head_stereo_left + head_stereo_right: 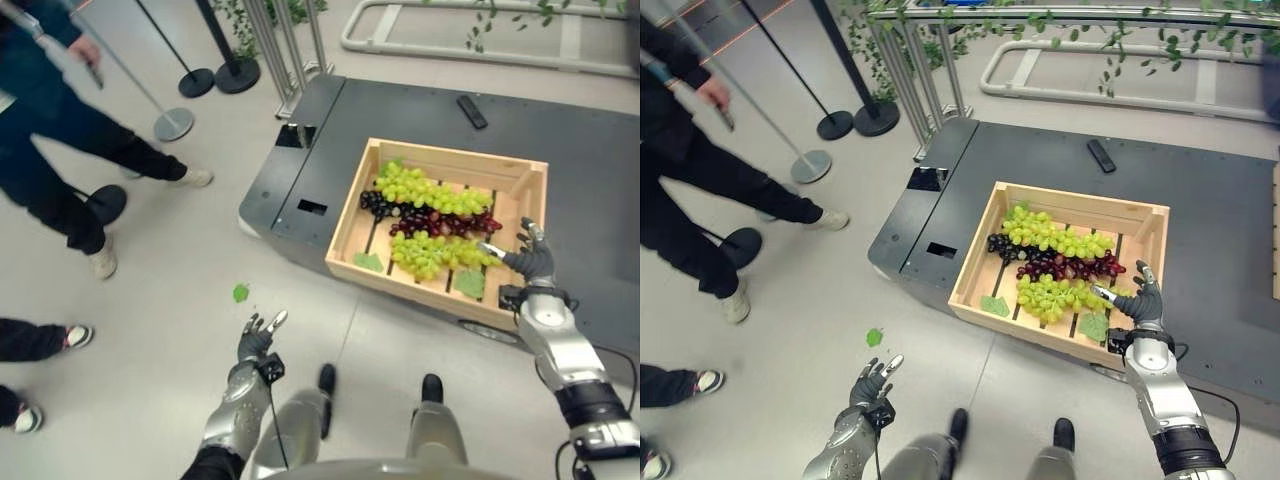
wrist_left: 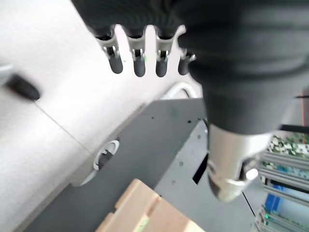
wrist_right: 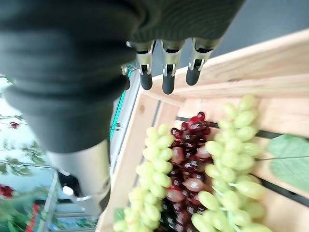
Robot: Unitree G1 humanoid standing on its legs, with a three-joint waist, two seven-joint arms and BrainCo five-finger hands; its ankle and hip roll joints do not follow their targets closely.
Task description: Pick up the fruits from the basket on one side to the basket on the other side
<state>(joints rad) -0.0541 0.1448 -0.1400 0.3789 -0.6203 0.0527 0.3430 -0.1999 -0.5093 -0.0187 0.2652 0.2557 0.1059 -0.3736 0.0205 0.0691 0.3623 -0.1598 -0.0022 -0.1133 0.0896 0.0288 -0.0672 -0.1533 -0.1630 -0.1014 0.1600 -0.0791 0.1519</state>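
- The left robot hand (image 1: 256,340) hangs over the floor, well apart from the fruit, fingers straight and holding nothing.
- A wooden crate (image 1: 418,153) sits on a dark grey platform (image 1: 330,120) and holds four bunches lying across it: green grapes (image 1: 425,190) at the far side, black and dark red grapes (image 1: 430,219) in the middle, and another green bunch (image 1: 432,252) nearest.
- The right robot hand (image 1: 533,257) hovers at the crate's near right corner, fingers spread, empty.
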